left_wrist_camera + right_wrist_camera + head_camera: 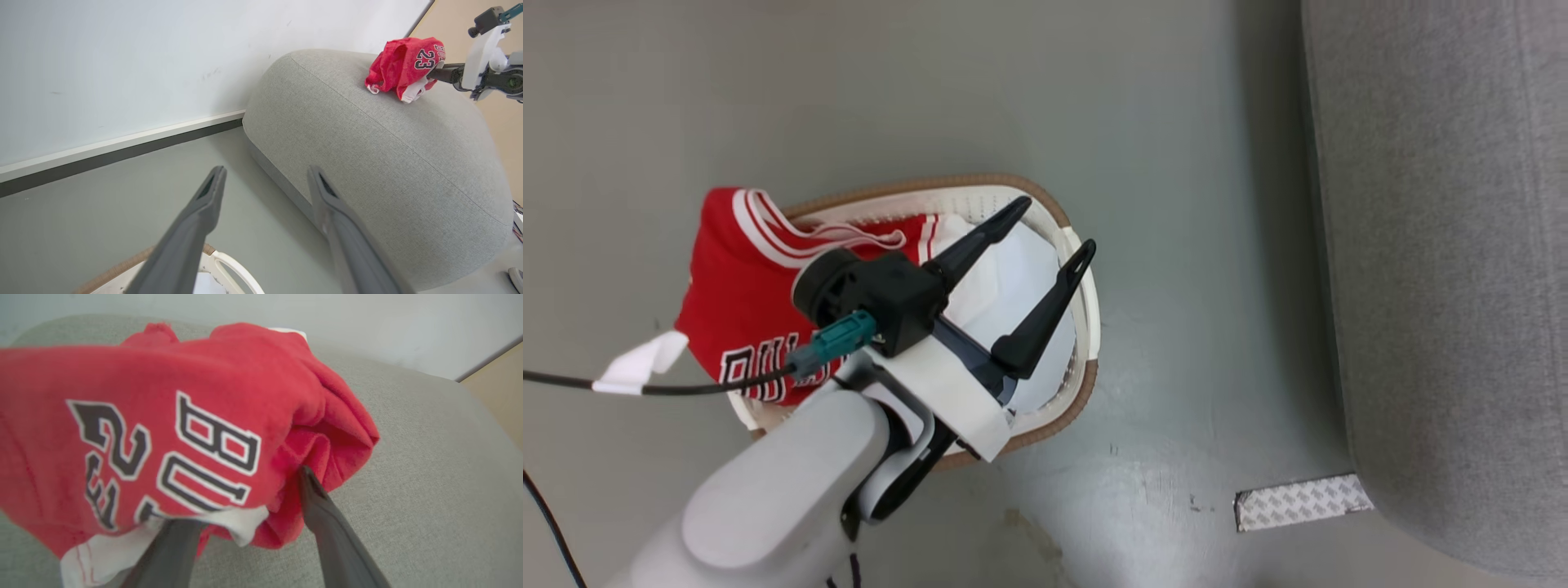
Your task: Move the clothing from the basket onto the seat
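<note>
A red jersey (743,278) with white-striped trim hangs over the left rim of the cream basket (1086,327), beside a pale sheet (1013,278) inside it. My left gripper (1054,224) hovers open over the basket with nothing between its fingers; it also shows in the left wrist view (265,169). A second red garment (398,61) with "23" lies bunched on top of the grey seat (367,155). My right gripper (433,75) is at that garment. In the right wrist view its fingers (327,522) stand apart, open, with the red cloth (163,416) lying over and between them on the seat (429,477).
The seat's edge (1437,245) runs down the right of the head view, a strip of grey floor away from the basket. A patterned tape patch (1303,501) lies on the floor by its corner. A black cable (645,388) trails left. A white wall with baseboard (122,143) stands behind the seat.
</note>
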